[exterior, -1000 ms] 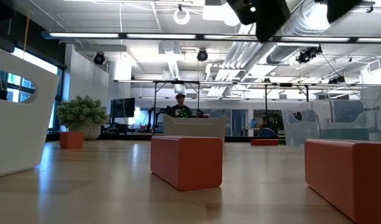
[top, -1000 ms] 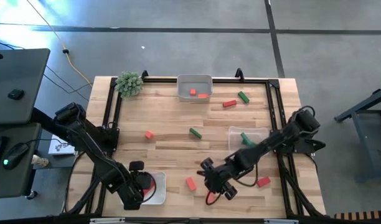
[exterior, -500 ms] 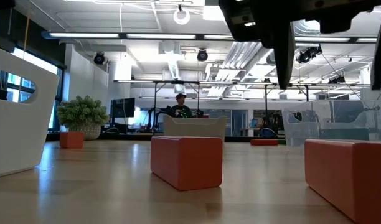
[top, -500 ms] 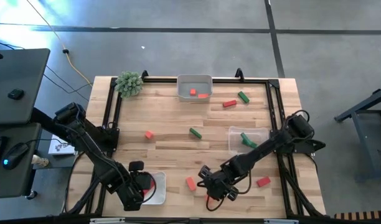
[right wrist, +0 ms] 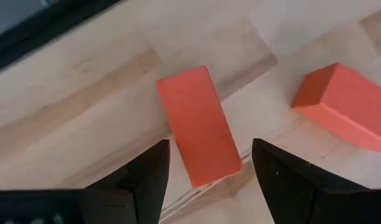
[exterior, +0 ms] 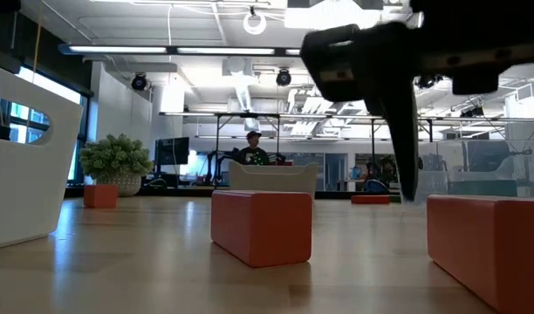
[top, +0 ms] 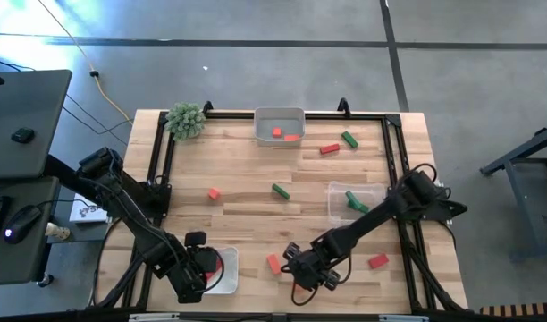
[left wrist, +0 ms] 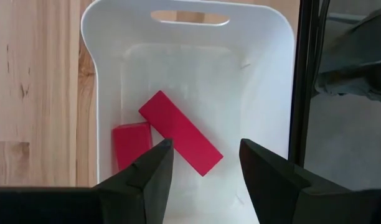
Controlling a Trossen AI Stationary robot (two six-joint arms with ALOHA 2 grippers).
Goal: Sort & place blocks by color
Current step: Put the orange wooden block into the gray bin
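The right hand (top: 300, 275) hangs low over the near edge of the table (top: 256, 179), its fingers (right wrist: 147, 180) spread apart with nothing between them, and an orange-coral block (right wrist: 198, 126) lies flat on the wood directly ahead of the gap. A second orange-coral block (right wrist: 340, 106) sits just beyond it, off to one side and cut off by the frame edge. From above, the hand itself covers much of the spot, so only one of these blocks (top: 273, 263) shows, beside the fingers; in the level view the dark hand fills the upper right of the picture and hides part of the room behind it. The right arm stretches long and low from its base at the table's right edge, slanting toward the near middle. The left hand (left wrist: 203, 168) hovers with fingers apart over a white tray (left wrist: 271, 81), in which two red blocks (left wrist: 178, 132) lie touching, the shorter one partly hidden by a finger. Farther from the right hand, a red block (top: 378, 261) lies toward the arm's base, a clear tray (top: 336, 192) holds a green block (top: 354, 199), and more blocks are scattered toward the far side, where a grey tray (top: 265, 116) holds two orange-coral pieces (top: 285, 134).
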